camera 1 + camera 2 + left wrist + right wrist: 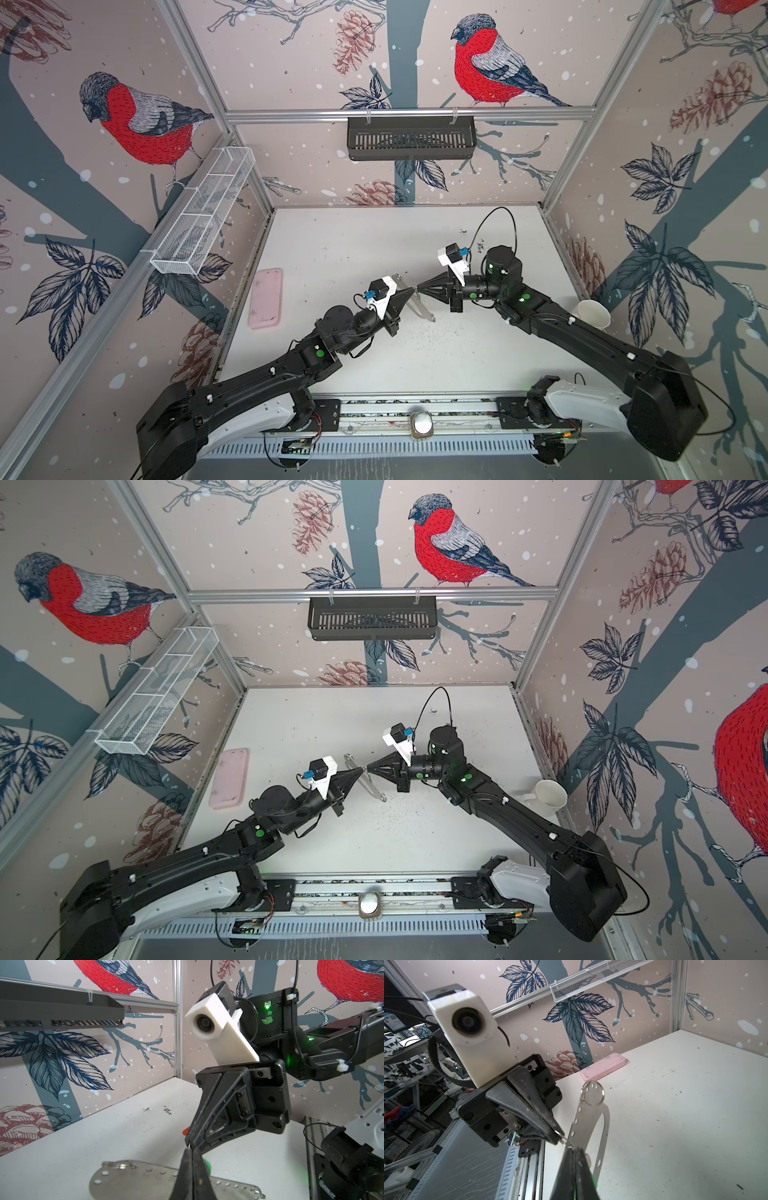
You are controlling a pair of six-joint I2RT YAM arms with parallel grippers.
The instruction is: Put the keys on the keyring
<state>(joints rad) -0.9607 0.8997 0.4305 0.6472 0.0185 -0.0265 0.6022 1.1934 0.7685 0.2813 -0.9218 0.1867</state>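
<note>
Both grippers meet tip to tip over the middle of the table. My left gripper (413, 291) (557, 1138) is shut and pinches a small metal ring (564, 1140). My right gripper (420, 288) (188, 1142) is shut too, its tips on the same ring. Just below them is the keyring (422, 309) (135, 1178) (583, 1118), a grey plate with edge holes. A green tag (207, 1164) of one of the keys shows behind my left fingers (187, 1169). A red-orange tag (185, 1131) peeks out behind the right gripper. The key blades are hidden.
A pink case (266, 297) lies at the table's left edge. A white cup (593, 314) stands at the right edge behind the right arm. A black basket (411, 137) hangs on the back wall and a white mesh basket (203, 212) on the left wall.
</note>
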